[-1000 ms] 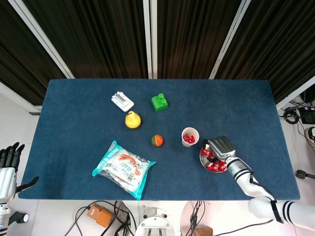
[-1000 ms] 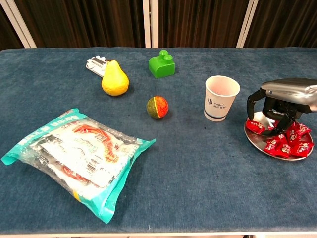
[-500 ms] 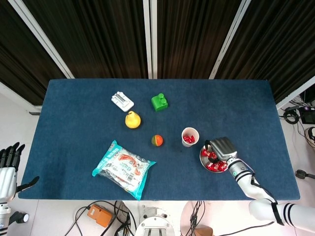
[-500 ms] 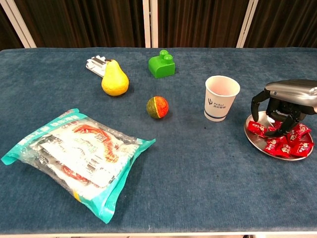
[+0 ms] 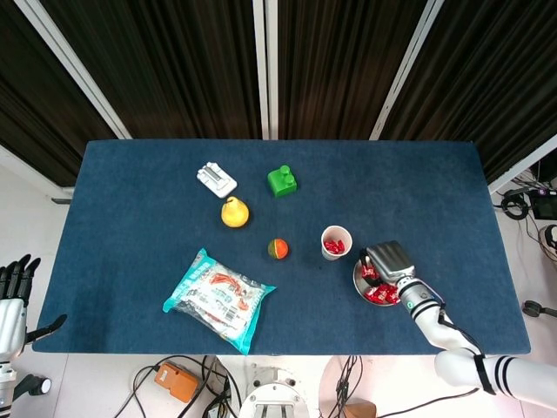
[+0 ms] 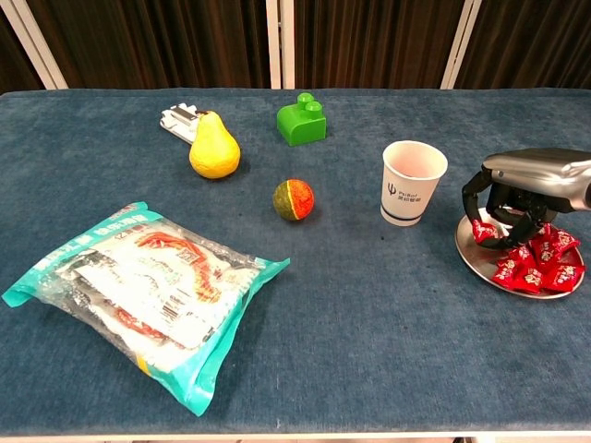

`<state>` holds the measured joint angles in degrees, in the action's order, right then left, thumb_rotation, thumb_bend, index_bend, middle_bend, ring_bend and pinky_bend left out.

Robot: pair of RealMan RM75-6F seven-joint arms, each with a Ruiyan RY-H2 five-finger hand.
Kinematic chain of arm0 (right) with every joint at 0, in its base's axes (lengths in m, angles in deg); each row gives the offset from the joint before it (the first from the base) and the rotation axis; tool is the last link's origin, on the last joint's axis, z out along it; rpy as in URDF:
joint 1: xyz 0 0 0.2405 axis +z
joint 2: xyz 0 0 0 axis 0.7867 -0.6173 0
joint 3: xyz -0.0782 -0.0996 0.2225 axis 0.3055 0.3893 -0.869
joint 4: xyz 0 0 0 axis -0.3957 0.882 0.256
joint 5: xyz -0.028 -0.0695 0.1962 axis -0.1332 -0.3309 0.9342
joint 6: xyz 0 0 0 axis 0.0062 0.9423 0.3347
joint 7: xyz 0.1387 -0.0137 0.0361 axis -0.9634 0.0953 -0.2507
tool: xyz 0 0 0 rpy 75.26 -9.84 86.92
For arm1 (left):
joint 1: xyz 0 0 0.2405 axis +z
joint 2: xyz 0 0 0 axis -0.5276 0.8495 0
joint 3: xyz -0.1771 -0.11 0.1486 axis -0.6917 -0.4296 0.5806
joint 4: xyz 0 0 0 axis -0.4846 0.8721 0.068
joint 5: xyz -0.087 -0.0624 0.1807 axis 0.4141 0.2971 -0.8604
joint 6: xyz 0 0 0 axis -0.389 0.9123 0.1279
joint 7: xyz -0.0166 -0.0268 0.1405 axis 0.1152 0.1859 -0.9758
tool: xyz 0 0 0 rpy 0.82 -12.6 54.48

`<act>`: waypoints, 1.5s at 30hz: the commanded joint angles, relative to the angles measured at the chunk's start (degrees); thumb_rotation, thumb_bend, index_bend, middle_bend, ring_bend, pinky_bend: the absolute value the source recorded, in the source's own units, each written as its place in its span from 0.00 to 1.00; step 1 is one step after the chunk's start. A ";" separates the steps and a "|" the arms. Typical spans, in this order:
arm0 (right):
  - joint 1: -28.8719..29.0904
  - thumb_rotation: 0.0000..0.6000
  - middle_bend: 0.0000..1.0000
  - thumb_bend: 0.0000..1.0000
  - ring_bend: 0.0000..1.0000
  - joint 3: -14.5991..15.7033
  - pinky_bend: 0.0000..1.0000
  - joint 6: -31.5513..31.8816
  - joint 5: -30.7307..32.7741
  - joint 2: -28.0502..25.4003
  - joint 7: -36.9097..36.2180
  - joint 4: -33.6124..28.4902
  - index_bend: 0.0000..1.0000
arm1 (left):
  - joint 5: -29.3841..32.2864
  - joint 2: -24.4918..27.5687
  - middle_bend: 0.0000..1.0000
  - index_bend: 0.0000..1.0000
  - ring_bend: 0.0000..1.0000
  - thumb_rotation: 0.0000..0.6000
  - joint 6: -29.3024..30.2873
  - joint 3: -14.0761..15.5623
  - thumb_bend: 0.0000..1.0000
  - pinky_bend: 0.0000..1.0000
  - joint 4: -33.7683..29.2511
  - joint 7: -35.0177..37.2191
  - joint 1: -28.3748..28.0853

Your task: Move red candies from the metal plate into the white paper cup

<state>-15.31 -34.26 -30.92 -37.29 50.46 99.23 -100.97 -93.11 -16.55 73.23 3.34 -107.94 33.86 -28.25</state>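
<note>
My right hand (image 6: 517, 198) pinches a candy (image 6: 484, 230) over the plate (image 6: 471, 251), ready for the cup (image 6: 413, 182); left hand (image 5: 12, 296) idle, spread.

Robot lab, blue-clothed table (image 5: 157, 174), dark curtains (image 5: 174, 61), floor cables (image 5: 174, 379)

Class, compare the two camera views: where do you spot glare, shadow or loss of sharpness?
Chest view: glare streaks the crinkled clear-and-teal plastic snack bag, and the white paper cup casts only a soft shadow. Head view: evenly lit, but the red candies are too small to separate.
</note>
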 commanded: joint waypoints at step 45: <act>-4.18 1.00 0.92 0.39 1.00 1.81 1.00 8.94 -13.03 -12.17 -8.58 -8.99 0.46 | -0.15 0.47 0.00 0.00 0.00 1.00 -0.45 -0.42 0.00 0.00 -1.03 -0.88 -0.51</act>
<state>-17.52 -34.82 -23.25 -47.94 39.98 90.70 -109.59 -93.27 -16.08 72.78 2.93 -108.97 32.98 -28.75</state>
